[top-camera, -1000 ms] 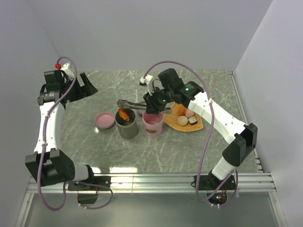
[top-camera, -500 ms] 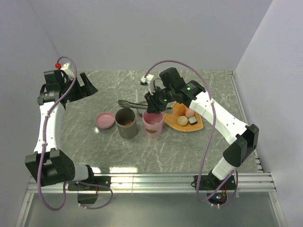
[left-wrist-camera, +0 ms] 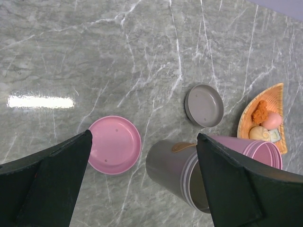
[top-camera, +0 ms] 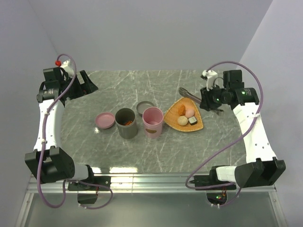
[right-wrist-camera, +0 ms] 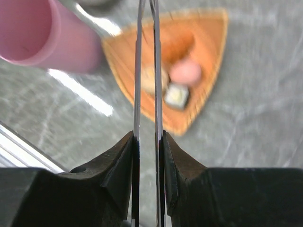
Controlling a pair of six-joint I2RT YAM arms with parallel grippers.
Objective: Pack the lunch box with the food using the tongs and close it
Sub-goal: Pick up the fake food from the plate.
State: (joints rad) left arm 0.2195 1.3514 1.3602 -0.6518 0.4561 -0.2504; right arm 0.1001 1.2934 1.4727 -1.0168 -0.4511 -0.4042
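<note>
My right gripper (top-camera: 207, 98) is shut on the silver tongs (top-camera: 189, 93), right of the orange tray (top-camera: 201, 124); the two tong arms (right-wrist-camera: 137, 71) run up between my fingers (right-wrist-camera: 118, 165), and nothing shows between them. On the tray lie food pieces: an orange-brown bit (top-camera: 180, 109), a pink ball (top-camera: 189, 112), a beige ball (top-camera: 182, 121) and a dark block (top-camera: 192, 120). The lunch box is two open cylinders: a grey one (top-camera: 125, 124) with orange-brown food inside and a pink one (top-camera: 153, 123). My left gripper (left-wrist-camera: 142, 189) hangs open, high at the far left.
A pink lid (top-camera: 105, 120) lies left of the grey container, and a grey lid (top-camera: 145, 108) lies behind the two containers. The left wrist view also shows the pink lid (left-wrist-camera: 113, 144) and grey lid (left-wrist-camera: 204, 98). Walls close the table's back and sides.
The orange-brown piece held over the grey container now lies inside it. My right arm has swung right with the tongs to beyond the tray. The left arm has not moved.
</note>
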